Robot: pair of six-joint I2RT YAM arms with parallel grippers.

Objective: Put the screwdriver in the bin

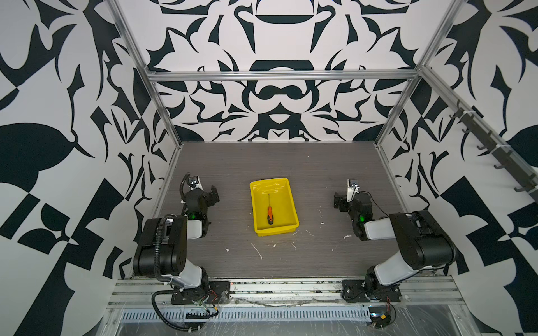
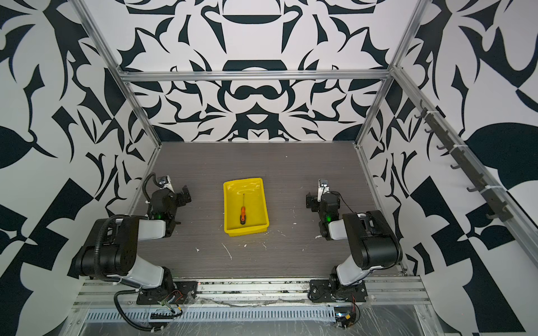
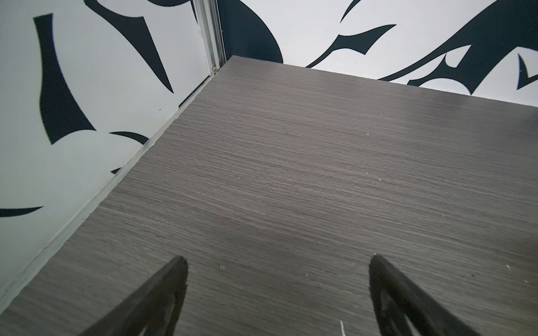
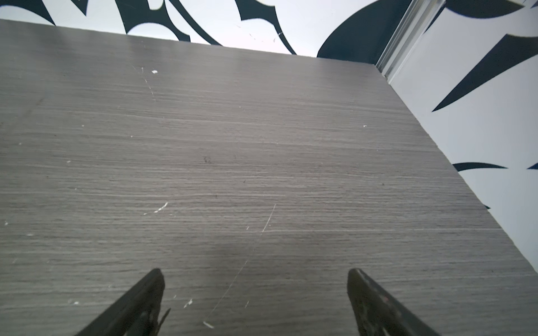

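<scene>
My right claw (image 4: 253, 293) is spread wide with nothing between its tips, hanging over bare table (image 4: 262, 163) on the right side, and my left claw (image 3: 278, 288) is spread just the same over the left side, also empty. Both of my arms are folded back, well apart from the bin (image 1: 273, 229), which sits in the middle of the table between them. The bin is a bright yellow shallow tray with a raised rim and a glossy floor that throws back white glare at its far end. The screwdriver (image 1: 270, 214) lies flat inside it, on the bin's floor: a short orange handle with a black end cap pointing to the near side, and a thin dark shaft running toward the far side. It is clearly shorter than the bin and lies roughly along the bin's length, nearer the near wall. Both top views show the bin (image 2: 246, 229) and the screwdriver (image 2: 242, 214) together with my two arms. My wrist views show neither of them; they take in only the grey wood-grain tabletop with white flecks and scratches, the black-and-white patterned walls (image 3: 72, 116), and the dark tips of my own fingers (image 4: 145, 293).
</scene>
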